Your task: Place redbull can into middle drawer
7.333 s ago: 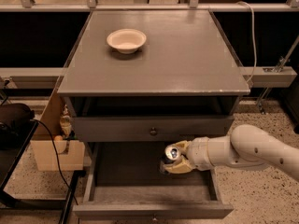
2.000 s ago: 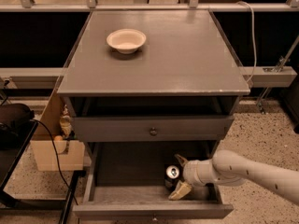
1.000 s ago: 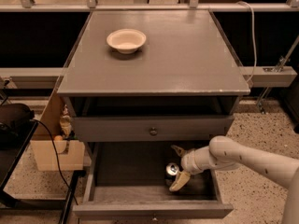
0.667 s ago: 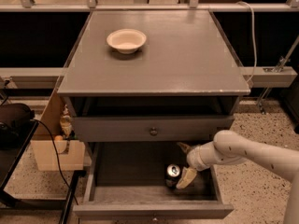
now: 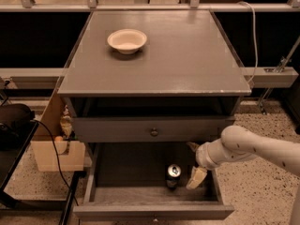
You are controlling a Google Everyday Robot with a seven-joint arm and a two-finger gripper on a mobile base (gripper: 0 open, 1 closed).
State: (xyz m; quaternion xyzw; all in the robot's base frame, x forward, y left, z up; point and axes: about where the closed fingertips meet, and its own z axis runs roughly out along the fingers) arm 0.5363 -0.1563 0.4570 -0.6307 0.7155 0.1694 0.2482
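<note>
Can: We see the can standing up on the floor of the open drawer. It is in the lower middle of the frame, a bit right of the drawer's middle.
Gripper: The gripper is inside the drawer too, just right of the can. It sits at the end of the white arm that comes in from the lower right.
Fingers: We see them spread wide. One is just beside the can and the other is up near the back of the drawer. They hold nothing.
Done: We think the main job is done, since the can sits in the drawer with nothing gripping it.
Left: We think the arm only needs to pull out without bumping the can.
Other things: A bowl sits on the cabinet top, in the upper left of the frame. The upper drawer with a round knob is shut.
</note>
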